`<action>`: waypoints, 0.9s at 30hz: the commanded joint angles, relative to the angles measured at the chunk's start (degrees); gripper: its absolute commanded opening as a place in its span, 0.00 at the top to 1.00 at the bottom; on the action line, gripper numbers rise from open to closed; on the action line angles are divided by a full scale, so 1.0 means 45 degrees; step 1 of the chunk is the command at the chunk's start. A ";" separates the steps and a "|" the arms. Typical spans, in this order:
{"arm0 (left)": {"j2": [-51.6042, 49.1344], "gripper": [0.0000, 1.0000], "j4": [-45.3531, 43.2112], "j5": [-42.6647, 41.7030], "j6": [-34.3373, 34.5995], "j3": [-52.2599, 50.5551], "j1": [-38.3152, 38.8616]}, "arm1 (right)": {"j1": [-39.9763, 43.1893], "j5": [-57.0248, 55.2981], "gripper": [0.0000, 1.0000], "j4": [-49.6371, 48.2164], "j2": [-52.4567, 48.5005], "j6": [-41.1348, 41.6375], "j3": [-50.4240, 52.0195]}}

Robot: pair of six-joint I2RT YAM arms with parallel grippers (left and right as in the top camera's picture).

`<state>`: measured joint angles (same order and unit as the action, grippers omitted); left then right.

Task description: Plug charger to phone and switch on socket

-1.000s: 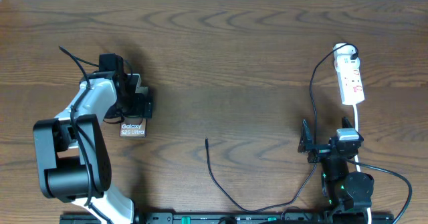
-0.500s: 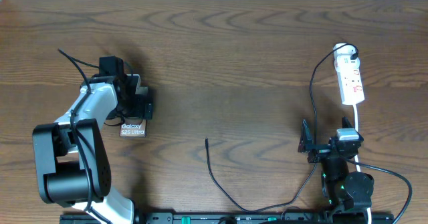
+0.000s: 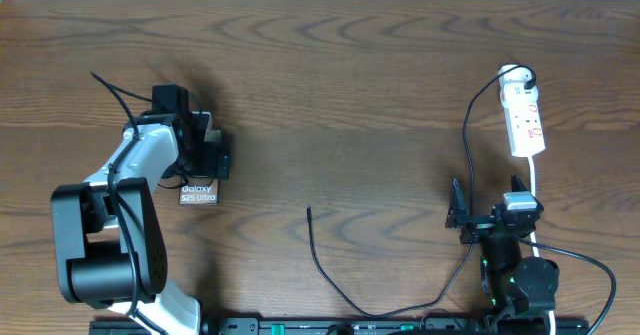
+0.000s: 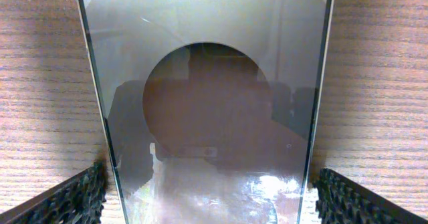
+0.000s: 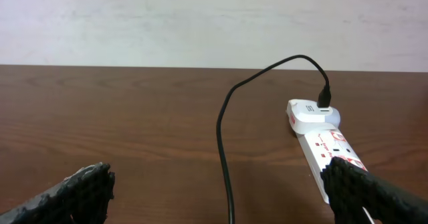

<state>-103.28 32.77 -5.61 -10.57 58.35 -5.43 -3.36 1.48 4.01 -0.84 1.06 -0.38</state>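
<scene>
The phone (image 3: 198, 191) lies flat on the table at the left, its white "Galaxy S25 Ultra" print showing. My left gripper (image 3: 204, 161) is open and straddles it. In the left wrist view the glossy phone (image 4: 214, 83) fills the space between the two finger pads (image 4: 214, 200), with thin gaps of wood on both sides. The charger cable (image 3: 340, 293) runs from the socket (image 3: 526, 120) down and round to its plug tip (image 3: 309, 211), which lies loose at table centre. My right gripper (image 3: 488, 220) is open and empty, with the cable (image 5: 225, 157) between its fingers (image 5: 221, 197) and the socket (image 5: 331, 150) ahead to the right.
A white adapter (image 5: 311, 114) with the black cable in it sits at the socket's far end. The socket's white cord (image 3: 535, 190) runs down past my right arm. A pale wall stands behind the table's far edge.
My left arm has stayed over the phone. The phone, the cable and the right arm have not moved.
</scene>
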 commanded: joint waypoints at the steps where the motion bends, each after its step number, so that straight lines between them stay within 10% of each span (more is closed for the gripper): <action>1: -0.0772 0.02 0.0019 -0.0505 -0.0068 -0.0631 0.0039 | -0.0005 -0.0010 0.01 0.0053 0.0102 0.0044 0.0015; 27: -0.0772 0.02 0.0112 0.0223 0.0223 -0.0631 0.0039 | -0.0005 -0.0010 0.01 0.0053 0.0102 0.0044 0.0015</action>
<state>-103.37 32.73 -4.34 -10.52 58.22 -5.02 -3.36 1.48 4.01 -0.84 1.06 -0.38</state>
